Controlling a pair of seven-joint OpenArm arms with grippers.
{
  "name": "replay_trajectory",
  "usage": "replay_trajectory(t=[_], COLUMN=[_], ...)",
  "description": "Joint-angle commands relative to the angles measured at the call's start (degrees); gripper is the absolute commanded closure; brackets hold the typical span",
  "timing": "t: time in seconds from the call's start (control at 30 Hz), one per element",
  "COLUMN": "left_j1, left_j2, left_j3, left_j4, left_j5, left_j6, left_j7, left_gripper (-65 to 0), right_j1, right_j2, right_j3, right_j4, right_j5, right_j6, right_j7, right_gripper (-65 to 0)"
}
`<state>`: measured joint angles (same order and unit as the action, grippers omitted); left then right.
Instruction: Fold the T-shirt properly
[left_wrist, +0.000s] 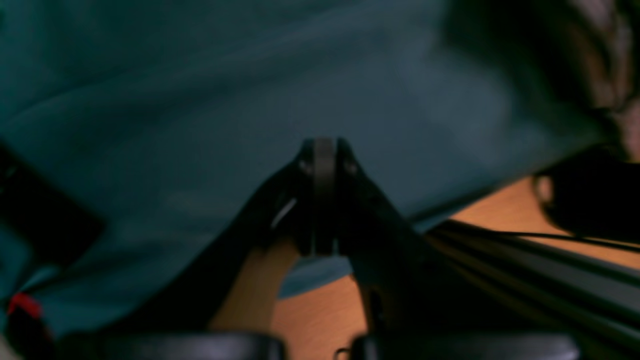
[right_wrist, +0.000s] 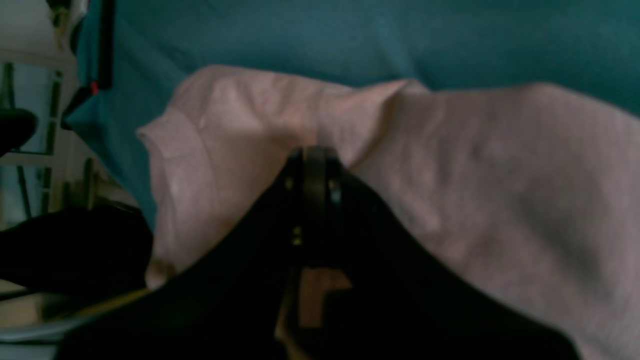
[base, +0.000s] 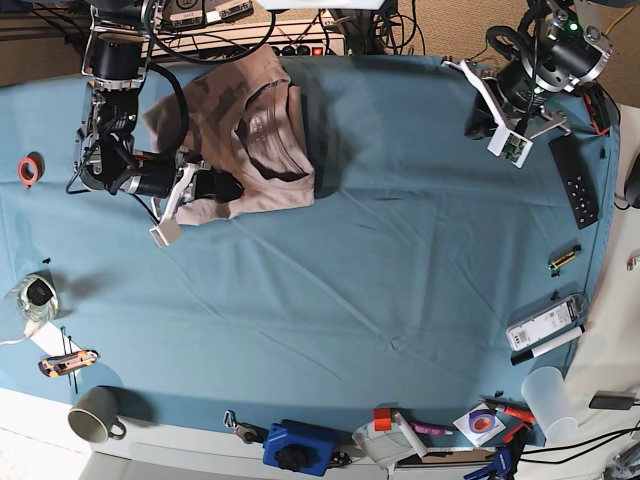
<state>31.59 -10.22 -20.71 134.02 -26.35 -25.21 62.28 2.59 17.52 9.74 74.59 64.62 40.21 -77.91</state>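
Observation:
The dusty pink T-shirt (base: 255, 135) lies crumpled and partly doubled over at the back left of the teal table cloth (base: 400, 260). Its ribbed neck faces right. In the right wrist view the T-shirt (right_wrist: 475, 175) fills the middle. My right gripper (right_wrist: 315, 152) is shut, its tips at a fold of the fabric; I cannot tell whether any cloth is pinched. In the base view the right gripper (base: 228, 187) sits at the shirt's near-left edge. My left gripper (left_wrist: 324, 147) is shut with nothing in it. It hangs over bare cloth at the back right corner (base: 480, 122), far from the shirt.
A black remote (base: 575, 180) lies at the right edge. A white box (base: 543, 325) and a plastic cup (base: 550, 400) stand further forward. A mug (base: 95, 420) and a blue device (base: 300, 447) line the front edge, and red tape (base: 28, 170) lies at the left. Cables (base: 270, 30) run along the back.

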Motion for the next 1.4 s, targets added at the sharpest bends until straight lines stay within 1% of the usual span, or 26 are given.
replay_trajectory(t=[0.0,0.03,0.1,0.27,0.37,0.5,0.6,0.67,0.73,0.8,0.87,0.97,1.07,1.17,1.23,1.3,1.37], left_j1=[0.13,0.11,-0.02,-1.01,-1.29,-1.27,-1.31,-1.29,-1.29,-1.25,-1.27,-1.25,-1.14,0.39,2.71,5.46,8.39], left_j2=[-0.44,-0.44,-0.46,-0.46,-0.46,-0.61,-1.79,-2.86,-4.31,-5.86,-6.95,-7.08,-7.08,-7.10,-7.10,-7.08,-7.08], left_j3=[-0.17,-0.17,-0.17,-0.17,-0.22,-0.22,-0.22,-0.22,-0.22,-0.22,-0.22,-0.22,-0.22,-0.22,-0.22,-0.22,-0.22], left_j4=[0.98,0.98,0.98,0.98,0.98,0.46,-0.39,-0.42,-0.72,-1.49,-2.60,-4.07,-4.70,-4.70,-4.70,-4.68,-4.68], left_j5=[0.76,2.16,3.58,6.69,8.72,10.54,10.56,10.64,11.52,12.04,12.00,12.00,12.02,12.04,12.24,12.22,12.22], left_j6=[0.79,1.75,2.67,2.75,2.75,2.75,2.80,3.78,5.88,6.40,6.38,6.38,6.67,10.25,10.84,12.41,12.79], left_j7=[-2.36,-3.28,-3.82,-3.80,-3.85,-3.82,-3.85,-3.82,-3.85,-3.82,-3.80,-3.37,-0.44,2.29,3.23,4.44,5.38], left_gripper=[0.0,0.0,0.0,0.0,0.0,0.0,0.0,0.0,0.0,0.0,0.0,0.0,0.0,0.0,0.0,0.0,0.0], right_j1=[-0.04,-0.02,-0.04,-0.46,-3.13,-9.40,-15.37,-19.65,-24.04,-27.96,-31.34,-35.63,-40.13,-44.92,-48.24,-51.19,-53.62], right_j2=[1.49,1.90,2.23,2.34,2.29,1.99,2.01,2.01,2.01,2.01,2.01,2.01,2.01,1.16,-0.37,-1.88,-2.97], right_j3=[0.13,0.13,0.15,1.31,3.15,6.69,11.39,15.08,18.40,20.85,22.75,24.83,25.73,25.75,25.73,25.73,25.73], right_j4=[1.44,2.95,7.32,19.45,22.88,27.30,33.97,38.62,42.66,45.48,47.04,47.28,47.28,47.28,47.28,47.25,47.25], right_j5=[0.26,2.05,2.16,0.96,0.72,0.76,0.72,0.98,1.68,1.81,1.81,1.79,1.79,1.75,1.75,1.55,-0.37], right_j6=[-0.21,-0.21,-0.21,-0.21,-0.21,-0.21,-0.21,-0.21,-0.21,-0.21,-0.21,-0.21,-0.21,-0.21,-0.21,-0.21,-0.21], right_j7=[-2.09,-2.09,-2.09,-2.09,-2.09,-2.09,-2.09,-2.09,-2.09,-2.09,-2.09,-2.09,-2.09,-2.09,-2.09,-2.09,-2.09], right_gripper=[0.0,0.0,0.0,0.0,0.0,0.0,0.0,0.0,0.0,0.0,0.0,0.0,0.0,0.0,0.0,0.0,0.0])
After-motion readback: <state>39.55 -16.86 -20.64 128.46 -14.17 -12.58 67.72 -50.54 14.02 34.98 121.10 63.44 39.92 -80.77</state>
